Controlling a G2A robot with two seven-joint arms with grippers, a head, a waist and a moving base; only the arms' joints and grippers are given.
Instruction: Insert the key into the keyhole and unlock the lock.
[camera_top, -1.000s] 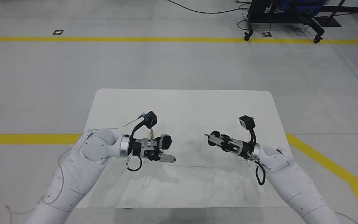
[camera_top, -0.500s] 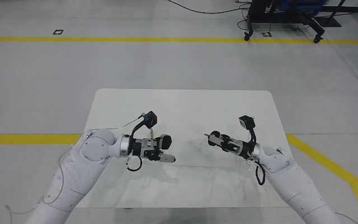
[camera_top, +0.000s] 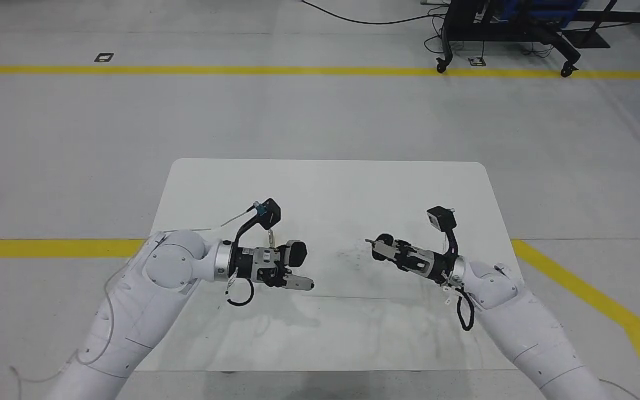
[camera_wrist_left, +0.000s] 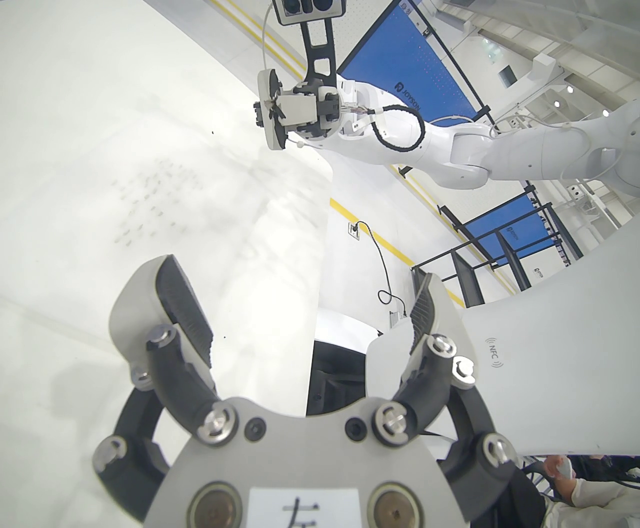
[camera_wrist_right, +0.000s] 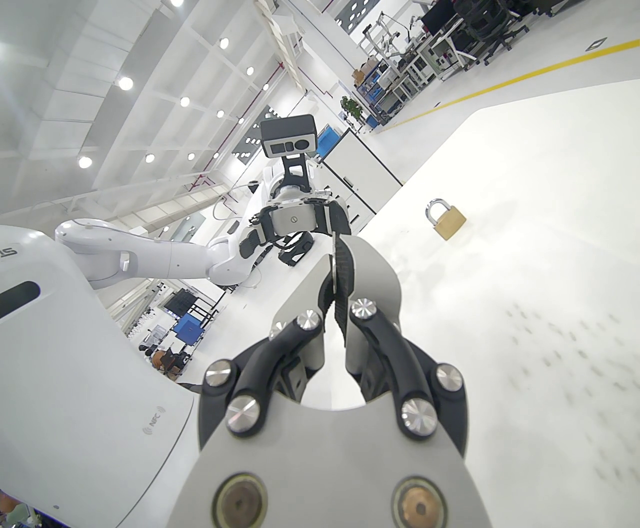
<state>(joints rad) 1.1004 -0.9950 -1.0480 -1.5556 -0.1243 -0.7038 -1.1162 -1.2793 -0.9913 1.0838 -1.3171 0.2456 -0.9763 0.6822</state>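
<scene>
left gripper (camera_top: 302, 267), lower left of centre in the top view, is hovering over the white table (camera_top: 330, 190) with its fingers spread wide and nothing between them. right gripper (camera_top: 374, 245), right of centre, is facing it across a gap, its pads pressed together and pinching a thin metal piece that looks like the key (camera_wrist_right: 331, 270). the brass padlock (camera_wrist_right: 446, 220) is standing upright on the table, shackle closed, well apart from both grippers.

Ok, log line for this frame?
left end effector open, empty | right end effector shut on key | padlock on table, shackle closed, untouched
</scene>
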